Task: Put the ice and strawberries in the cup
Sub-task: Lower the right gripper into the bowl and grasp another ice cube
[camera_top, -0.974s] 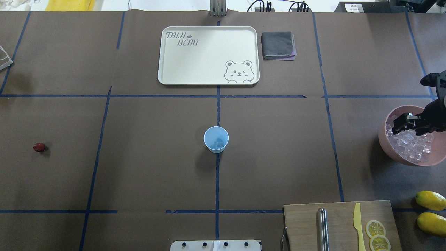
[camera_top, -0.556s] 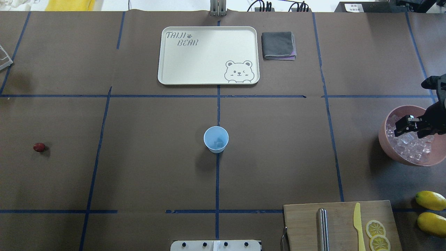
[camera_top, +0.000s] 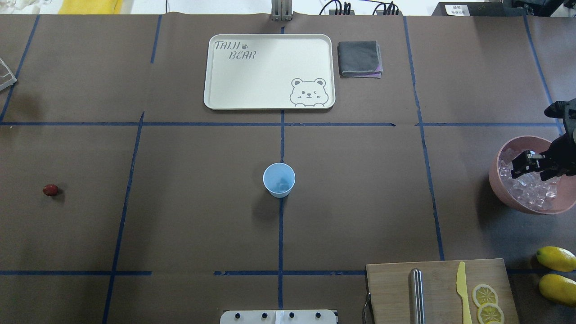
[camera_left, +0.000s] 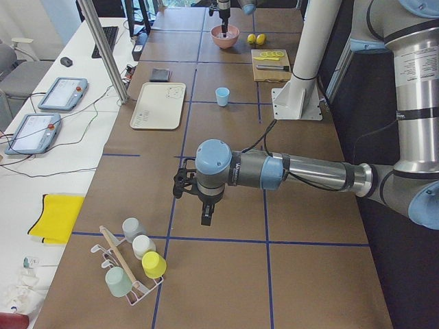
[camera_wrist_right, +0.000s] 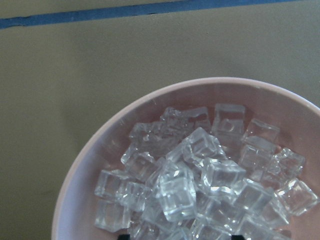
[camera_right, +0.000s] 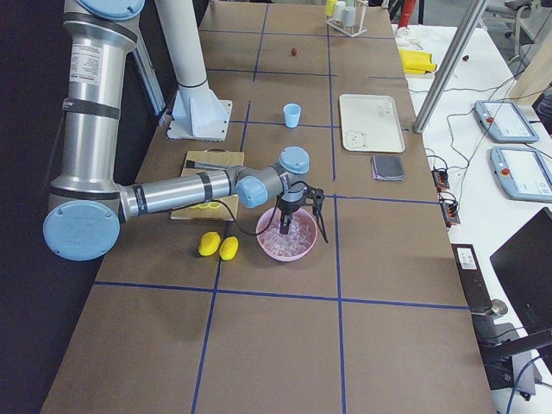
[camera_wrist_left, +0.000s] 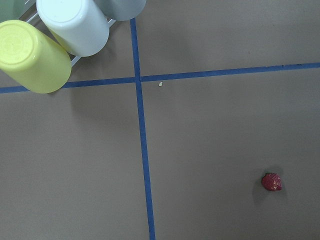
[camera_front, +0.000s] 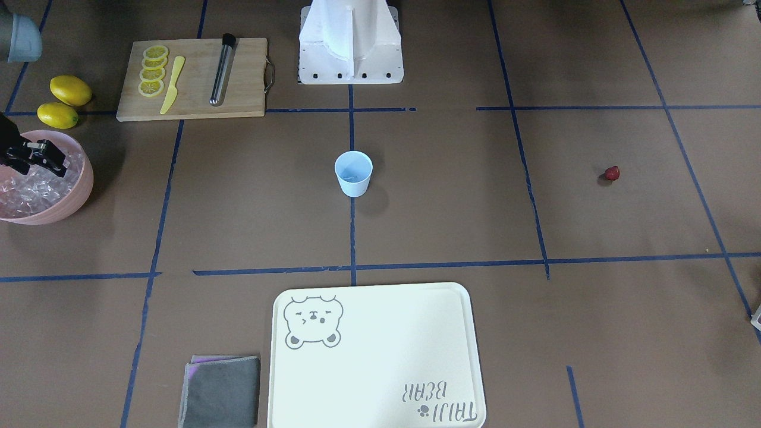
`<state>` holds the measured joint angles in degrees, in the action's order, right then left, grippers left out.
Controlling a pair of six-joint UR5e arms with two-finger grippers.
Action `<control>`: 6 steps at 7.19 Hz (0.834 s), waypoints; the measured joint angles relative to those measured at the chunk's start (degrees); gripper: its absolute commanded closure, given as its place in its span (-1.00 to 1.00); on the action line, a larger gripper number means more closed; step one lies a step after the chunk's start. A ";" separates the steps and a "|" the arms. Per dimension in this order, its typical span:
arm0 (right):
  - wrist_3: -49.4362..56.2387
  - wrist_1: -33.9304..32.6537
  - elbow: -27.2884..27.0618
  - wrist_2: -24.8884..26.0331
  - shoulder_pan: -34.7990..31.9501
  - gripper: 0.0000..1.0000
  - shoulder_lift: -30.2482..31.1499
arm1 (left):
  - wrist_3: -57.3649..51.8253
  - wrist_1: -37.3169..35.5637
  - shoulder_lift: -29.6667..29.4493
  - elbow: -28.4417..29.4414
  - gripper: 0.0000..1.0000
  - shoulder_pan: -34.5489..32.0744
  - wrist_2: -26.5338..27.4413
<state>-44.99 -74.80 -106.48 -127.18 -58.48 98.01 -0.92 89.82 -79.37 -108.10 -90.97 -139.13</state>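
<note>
Closest to the robot's base, nearer than the cup (camera_top: 279,179) and to its right, we find a wooden cutting board (camera_top: 391,288) and two lemons (camera_top: 556,258).

The cup stands upright on the blue centre line, and a pale glassy piece shows at its bottom.

Level with the cup and well to its right sits the pink bowl (camera_top: 495,173), heaped with the ice (camera_wrist_right: 200,185). The right arm reaches out low from the robot's side, its wrist bent so that the right gripper (camera_top: 517,165) points down into the bowl, just above the cubes. Its fingers stand apart and we see nothing between them.

Well to the cup's left, the strawberry (camera_top: 50,190) lies alone on the bare table. Farther left again, the left arm stretches out level above the table with the left gripper (camera_left: 204,211) pointing down, near a rack of upturned cups (camera_left: 134,264). We cannot tell whether its fingers are apart or together.

Beyond the cup, on the far side, lie the bear tray (camera_top: 270,72) and a folded grey cloth (camera_top: 360,58).
</note>
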 measured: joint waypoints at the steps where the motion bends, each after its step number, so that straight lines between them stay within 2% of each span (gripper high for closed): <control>1: -0.03 0.00 0.24 0.00 0.02 -0.39 -0.08 | 0.02 0.00 0.00 0.00 -1.00 0.00 -0.03; 3: -0.11 0.00 0.63 0.00 0.03 -0.18 -0.25 | 0.01 0.00 0.00 -0.06 -1.00 0.00 -0.08; 6: -0.28 0.00 0.70 -0.05 0.03 -0.11 -0.29 | 0.03 0.00 0.00 -0.09 -1.00 0.00 -0.09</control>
<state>-45.27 -74.80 -105.78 -127.23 -58.45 97.72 -0.90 89.82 -79.37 -108.19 -90.97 -139.22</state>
